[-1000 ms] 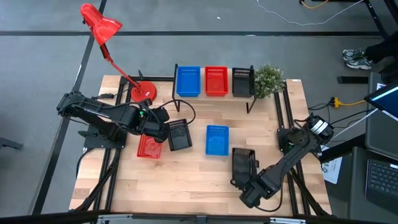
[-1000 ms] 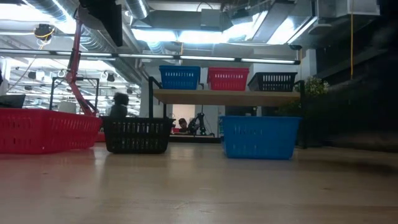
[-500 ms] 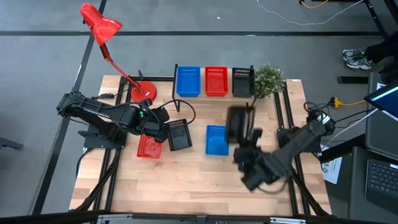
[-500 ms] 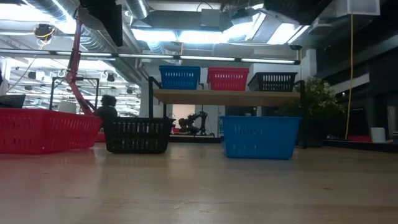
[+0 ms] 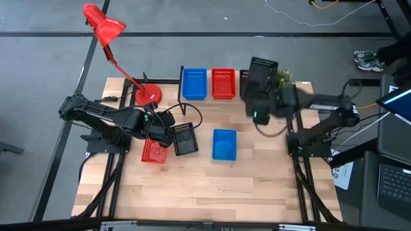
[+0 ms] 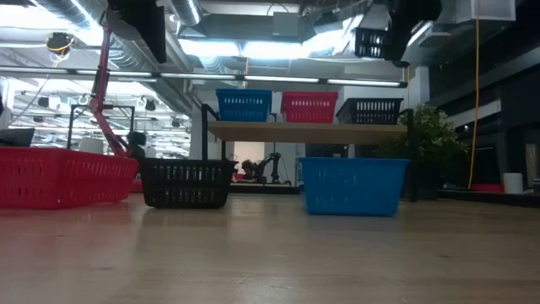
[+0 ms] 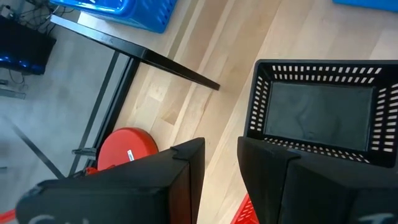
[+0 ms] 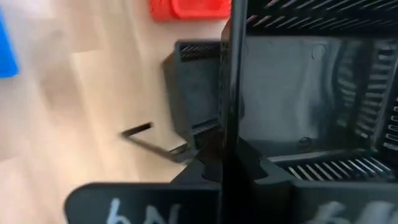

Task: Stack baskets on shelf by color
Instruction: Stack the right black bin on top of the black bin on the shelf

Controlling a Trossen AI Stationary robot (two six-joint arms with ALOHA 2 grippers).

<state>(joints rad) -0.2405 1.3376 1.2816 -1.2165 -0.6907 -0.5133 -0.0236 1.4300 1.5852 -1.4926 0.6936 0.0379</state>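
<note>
The right claw (image 5: 260, 96) is gripping a black mesh basket (image 5: 259, 74) by its rim, high above the shelf (image 6: 308, 131)'s black basket (image 6: 371, 111).

The left claw (image 7: 221, 158) is sitting slightly open over the bench (image 5: 192, 179).

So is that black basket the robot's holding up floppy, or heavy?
Probably stiff: the black basket keeps its boxy shape though the right gripper pinches just one wall. Likely light too, its walls being mostly holes. It could swing or tilt, held by one edge.

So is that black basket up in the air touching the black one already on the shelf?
Apart. The low view shows the carried black basket hanging well above the shelf's black basket, with open space between.
</note>
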